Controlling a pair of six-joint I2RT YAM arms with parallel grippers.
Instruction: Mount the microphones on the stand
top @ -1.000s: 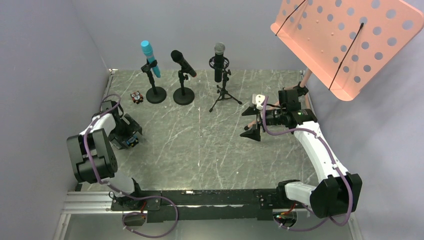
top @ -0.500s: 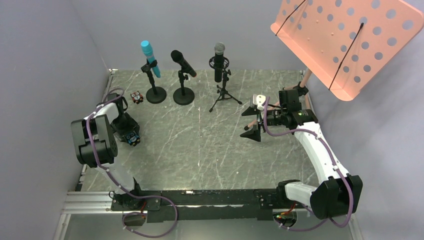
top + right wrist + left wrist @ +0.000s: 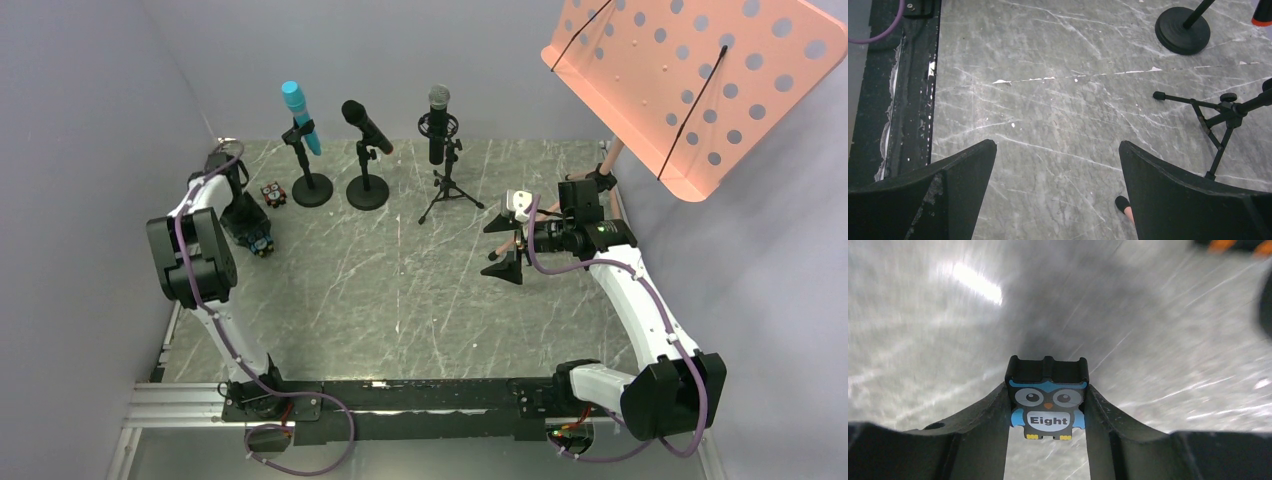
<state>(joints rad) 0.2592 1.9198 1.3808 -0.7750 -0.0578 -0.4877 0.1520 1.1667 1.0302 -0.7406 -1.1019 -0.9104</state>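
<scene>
Three microphones stand clipped in stands at the back: a turquoise one (image 3: 297,114), a black one (image 3: 366,125) with an orange end cap (image 3: 1261,20), and a black one with a silver mesh head (image 3: 438,120). Two stands have round bases (image 3: 312,188) (image 3: 368,192); the third is a tripod (image 3: 450,196). My left gripper (image 3: 260,242) is at the far left, well short of the stands. It is shut on a small black owl block marked "Eight" (image 3: 1048,410). My right gripper (image 3: 505,245) hangs open and empty to the right of the tripod (image 3: 1220,112).
A second small owl block (image 3: 272,193) lies beside the turquoise mic's base. A salmon perforated music stand (image 3: 680,80) overhangs the back right, and one of its feet (image 3: 1124,206) shows by my right finger. Grey walls close the left and back sides.
My left arm has swung toward the back left, and its jaws have closed on the owl block. The right arm has stayed almost still.
</scene>
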